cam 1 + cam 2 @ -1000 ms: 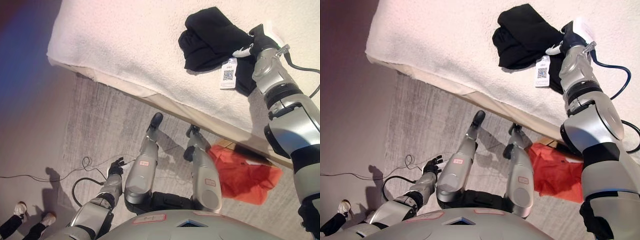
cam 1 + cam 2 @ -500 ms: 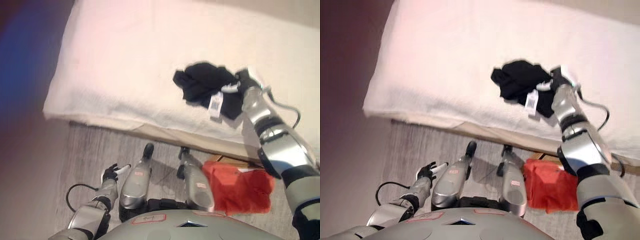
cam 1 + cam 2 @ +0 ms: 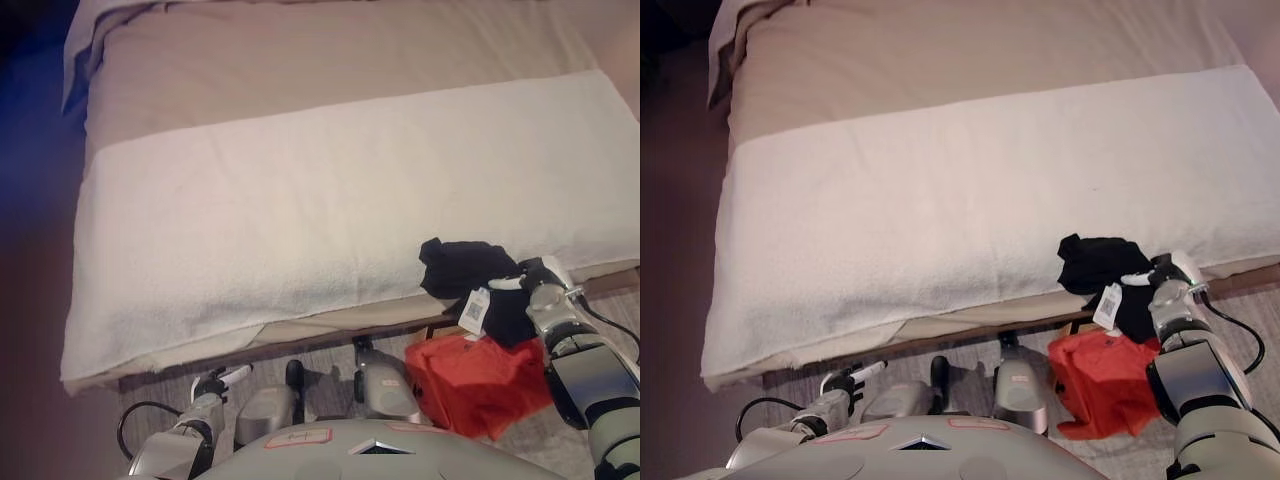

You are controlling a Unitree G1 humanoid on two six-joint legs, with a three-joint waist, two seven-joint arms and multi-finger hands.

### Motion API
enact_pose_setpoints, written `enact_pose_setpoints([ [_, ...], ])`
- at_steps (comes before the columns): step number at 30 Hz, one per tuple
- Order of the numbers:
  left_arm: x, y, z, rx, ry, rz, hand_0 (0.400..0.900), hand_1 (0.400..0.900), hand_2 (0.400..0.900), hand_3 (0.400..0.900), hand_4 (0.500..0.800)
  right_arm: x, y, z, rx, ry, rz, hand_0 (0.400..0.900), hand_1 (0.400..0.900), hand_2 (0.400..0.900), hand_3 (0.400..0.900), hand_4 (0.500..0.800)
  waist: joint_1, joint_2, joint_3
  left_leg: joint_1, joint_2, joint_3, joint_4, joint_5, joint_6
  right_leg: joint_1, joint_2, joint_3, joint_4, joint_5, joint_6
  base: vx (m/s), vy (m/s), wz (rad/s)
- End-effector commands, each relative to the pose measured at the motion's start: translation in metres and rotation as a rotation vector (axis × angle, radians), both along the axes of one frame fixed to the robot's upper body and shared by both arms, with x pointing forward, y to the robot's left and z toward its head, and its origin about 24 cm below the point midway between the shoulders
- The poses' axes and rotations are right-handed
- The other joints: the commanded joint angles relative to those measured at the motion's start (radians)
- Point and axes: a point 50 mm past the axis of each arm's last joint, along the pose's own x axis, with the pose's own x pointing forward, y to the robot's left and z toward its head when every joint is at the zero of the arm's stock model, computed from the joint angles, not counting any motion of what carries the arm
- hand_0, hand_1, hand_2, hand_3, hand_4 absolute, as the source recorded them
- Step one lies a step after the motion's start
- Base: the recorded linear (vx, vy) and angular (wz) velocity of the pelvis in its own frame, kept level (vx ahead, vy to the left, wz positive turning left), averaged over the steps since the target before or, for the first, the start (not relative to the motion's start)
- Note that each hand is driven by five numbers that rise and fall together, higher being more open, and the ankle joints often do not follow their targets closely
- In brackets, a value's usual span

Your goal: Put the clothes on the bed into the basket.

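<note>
Nearest, low at the view's left, the left hand (image 3: 218,381) hangs idle above the floor (image 3: 970,362), its fingers loosely straight and holding nothing. To the right on the floor sits the red-orange cloth thing (image 3: 478,384), apparently the basket or a garment lying in it; which one cannot be told. Just above it the right hand (image 3: 537,277) has its fingers curled on the black garment (image 3: 470,277), which drapes over the bed's near edge with its white tag (image 3: 473,311) dangling. This grip suits dragging the cloth off the mattress so it can drop toward the red-orange thing below. Beyond lies the bed (image 3: 300,200), its white towel-like cover bare of other clothes. A second ago the garment lay further in on the bed; now it is at the edge, and the camera has swung up to show the whole bed.
</note>
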Motion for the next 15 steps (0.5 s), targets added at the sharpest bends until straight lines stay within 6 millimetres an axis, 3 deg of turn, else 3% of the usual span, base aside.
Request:
enact_pose_setpoints([
  [1,-0.001,0.023,0.006,0.071,0.021,-0.021,0.9,0.9,0.9,0.9,0.8,0.016,-0.042,0.056,-0.134,-0.144,-0.069,0.4,0.4,0.4,0.4,0.5,-0.012,0.021,-0.008,-0.016,0.036,0.026,-0.08,0.061,-0.044,0.06,0.026,0.005,0.038,-0.053,0.049,0.0,-0.003,-0.29],
  [7,0.001,0.021,0.005,0.058,0.025,-0.051,0.9,0.9,0.9,0.9,0.8,-0.013,-0.059,0.046,-0.124,-0.081,-0.162,0.4,0.4,0.4,0.4,0.5,-0.031,0.028,-0.024,-0.002,0.038,0.054,-0.079,0.054,-0.044,0.066,0.034,0.027,0.03,-0.049,0.049,-0.01,-0.011,-0.15],
  [15,0.004,0.024,0.007,0.055,0.02,-0.052,0.9,0.9,0.9,0.9,0.8,-0.074,-0.087,0.035,-0.105,0.035,-0.371,0.4,0.4,0.4,0.4,0.5,-0.041,0.045,-0.032,0.008,0.043,0.041,-0.079,0.055,-0.05,0.092,0.033,0.01,0.021,-0.062,0.041,0.0,-0.027,0.1],
])
